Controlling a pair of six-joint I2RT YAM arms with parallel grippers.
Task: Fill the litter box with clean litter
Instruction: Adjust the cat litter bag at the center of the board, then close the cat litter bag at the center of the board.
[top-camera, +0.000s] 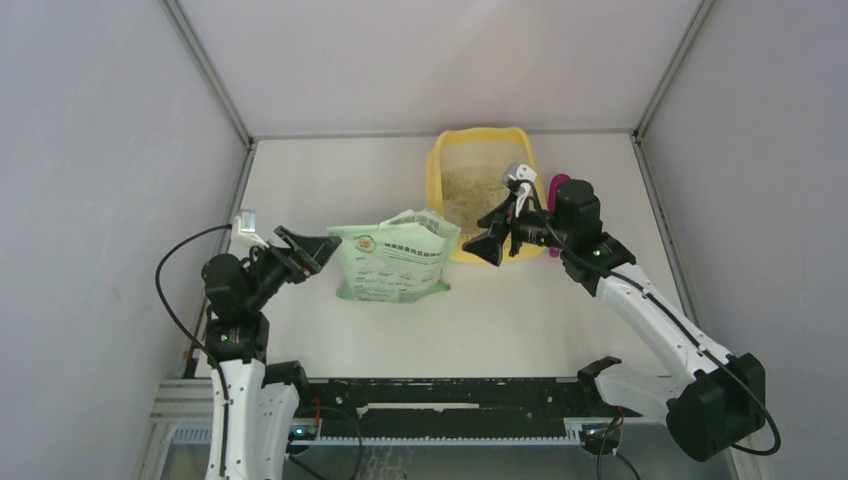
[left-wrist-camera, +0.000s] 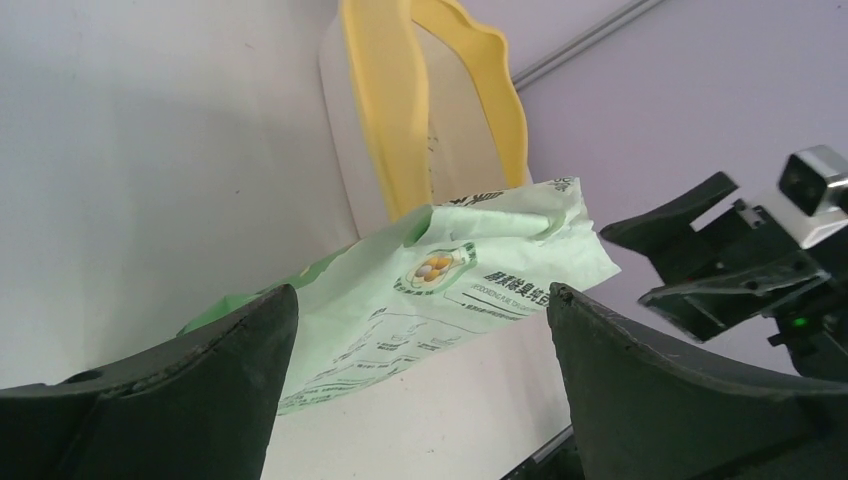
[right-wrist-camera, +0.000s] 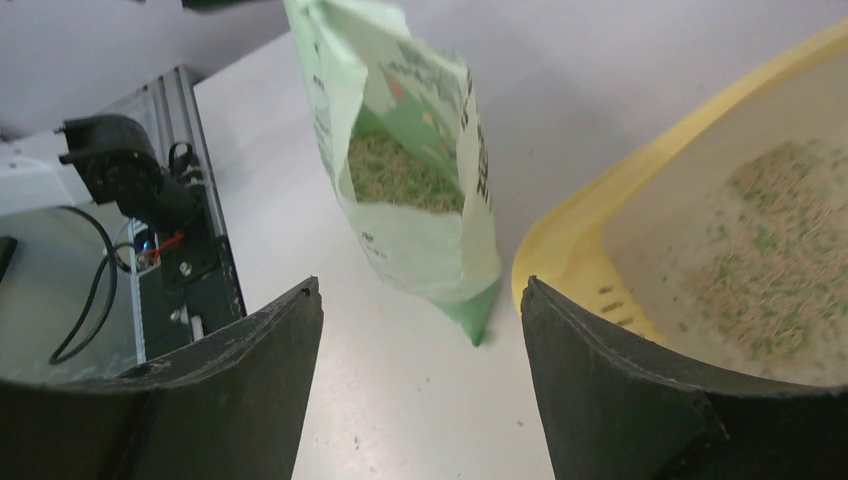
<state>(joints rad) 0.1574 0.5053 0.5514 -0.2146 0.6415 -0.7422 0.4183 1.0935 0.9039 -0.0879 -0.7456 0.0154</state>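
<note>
The yellow litter box (top-camera: 436, 180) stands at the back of the table with a thin speckled layer of clean litter (top-camera: 468, 190) on its floor. In the right wrist view its slotted rim (right-wrist-camera: 575, 250) and the granules (right-wrist-camera: 780, 280) show at the right. A light green bag (top-camera: 395, 258) rests on the table just left of the box, its open top showing more granules (right-wrist-camera: 400, 175). My left gripper (top-camera: 325, 255) is open at the bag's left end, nothing between its fingers (left-wrist-camera: 422, 290). My right gripper (top-camera: 485, 235) is open beside the bag's top, over the box's near corner (right-wrist-camera: 420, 285).
A magenta scoop (top-camera: 557, 185) peeks out behind the right arm at the box's right side. Grey walls enclose the table on three sides. A black rail (top-camera: 450, 400) runs along the near edge between the arm bases.
</note>
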